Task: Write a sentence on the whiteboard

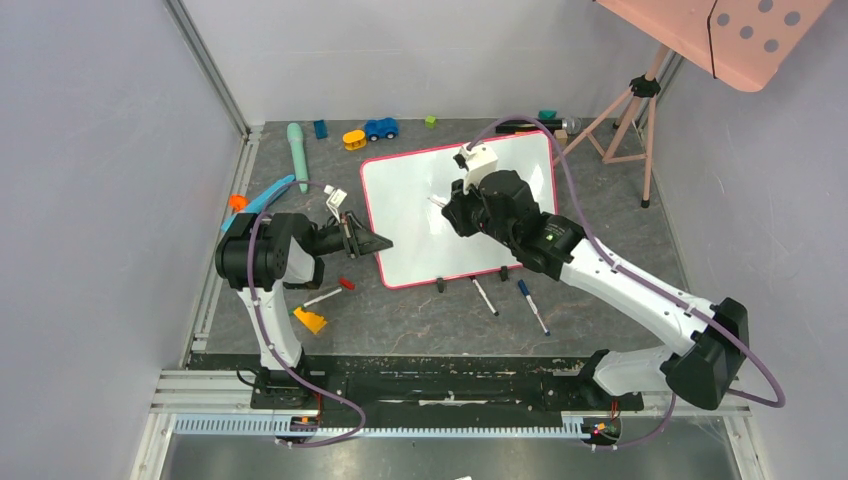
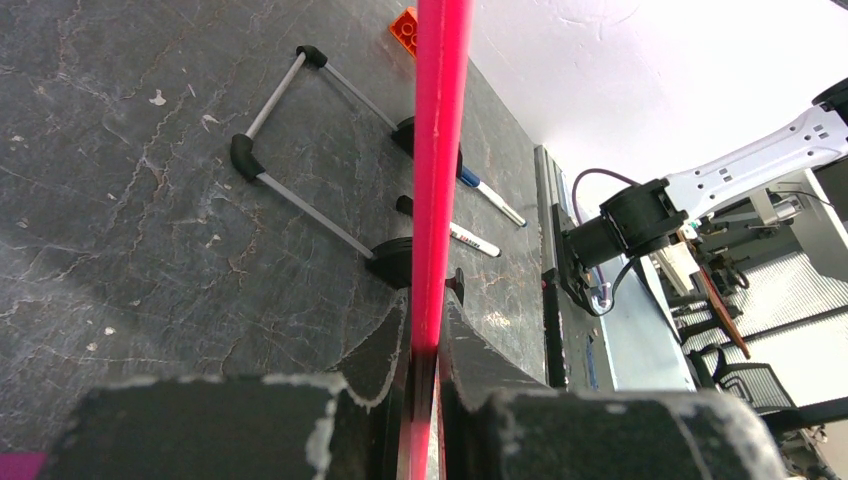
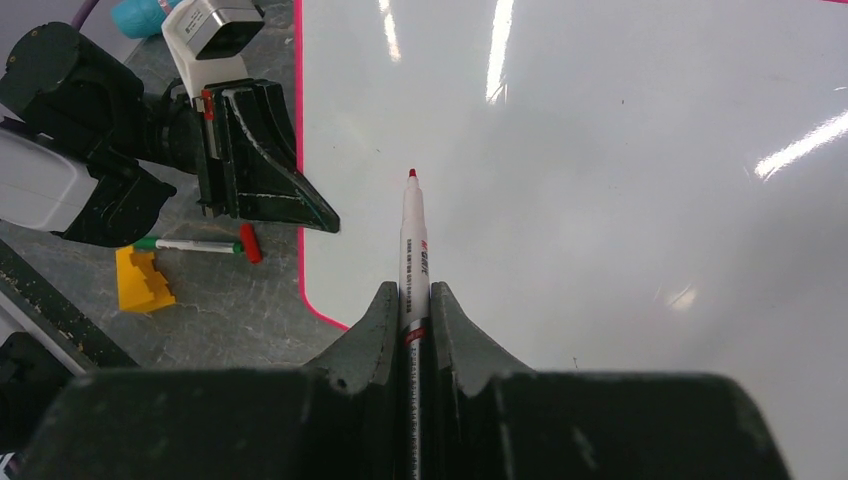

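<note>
The whiteboard [image 1: 410, 235], glossy white with a red-pink frame, stands tilted on two black feet at mid table. Its face [image 3: 600, 150] is blank; no red writing shows. My left gripper [image 1: 372, 243] is shut on the board's left frame edge [image 2: 437, 150]. My right gripper [image 1: 447, 205] is shut on a white marker with a red tip [image 3: 412, 240]. The uncapped tip points at the board's left part, at or just above the surface. The left gripper also shows in the right wrist view [image 3: 270, 190], clamped on the frame.
Two loose markers [image 1: 485, 297] [image 1: 531, 305] lie in front of the board. A green marker, a loose red cap and a yellow block [image 1: 310, 320] lie near the left arm. Toys [image 1: 380, 128] line the back edge. A pink perforated panel on a tripod [image 1: 640, 100] stands back right.
</note>
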Robot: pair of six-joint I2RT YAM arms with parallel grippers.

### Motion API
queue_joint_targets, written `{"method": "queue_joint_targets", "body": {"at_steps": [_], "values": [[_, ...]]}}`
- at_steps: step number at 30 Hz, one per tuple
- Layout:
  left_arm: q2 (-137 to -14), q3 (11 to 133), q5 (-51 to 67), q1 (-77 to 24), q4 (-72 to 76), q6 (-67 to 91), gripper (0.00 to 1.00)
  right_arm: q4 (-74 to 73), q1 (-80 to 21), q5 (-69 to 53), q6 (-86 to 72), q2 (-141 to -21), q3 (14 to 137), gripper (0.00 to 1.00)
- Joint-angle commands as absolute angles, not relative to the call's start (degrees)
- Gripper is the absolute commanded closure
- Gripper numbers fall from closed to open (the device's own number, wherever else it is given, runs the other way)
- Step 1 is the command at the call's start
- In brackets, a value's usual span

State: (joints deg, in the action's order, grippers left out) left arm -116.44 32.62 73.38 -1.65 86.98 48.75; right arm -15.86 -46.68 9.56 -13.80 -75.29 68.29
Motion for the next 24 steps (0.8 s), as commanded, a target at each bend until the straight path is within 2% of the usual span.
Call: {"method": "queue_joint_targets", "body": {"at_steps": [1,24], "values": [[-117.77,31.26,73.74,-2.75,89.21,48.09,0.98,-12.97,-46.93,10.67,-12.9,-75.68,70.66,1.0],[-118.09,31.43,74.27,-2.73,89.21,49.13,0.98,-11.51,-47.54,10.06,-10.98,-85.49,80.33,1.0]]}}
